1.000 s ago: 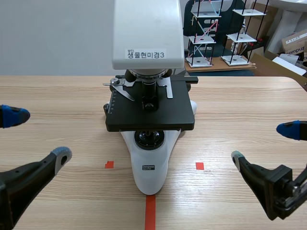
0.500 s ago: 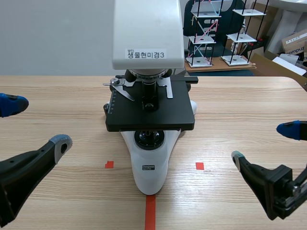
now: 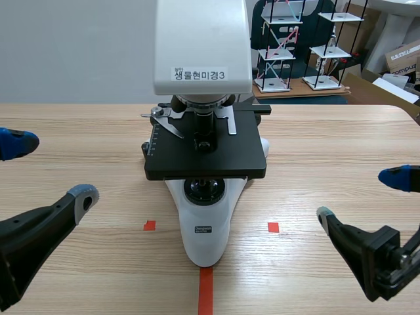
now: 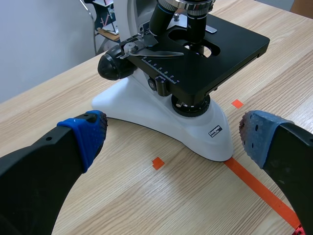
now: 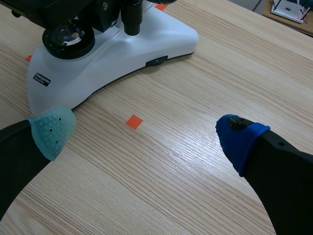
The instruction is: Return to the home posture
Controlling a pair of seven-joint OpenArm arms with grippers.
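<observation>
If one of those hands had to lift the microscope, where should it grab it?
Probably the white upright arm behind the black stage, with the left hand coming in from the side of the microscope. That column looks narrow enough to close on; the stage is broad and flat, and the base spreads wide on the table.

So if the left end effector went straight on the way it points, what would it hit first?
Probably the white base of the microscope, which lies straight ahead between the fingers of the open left end effector; depth is hard to judge.
</observation>
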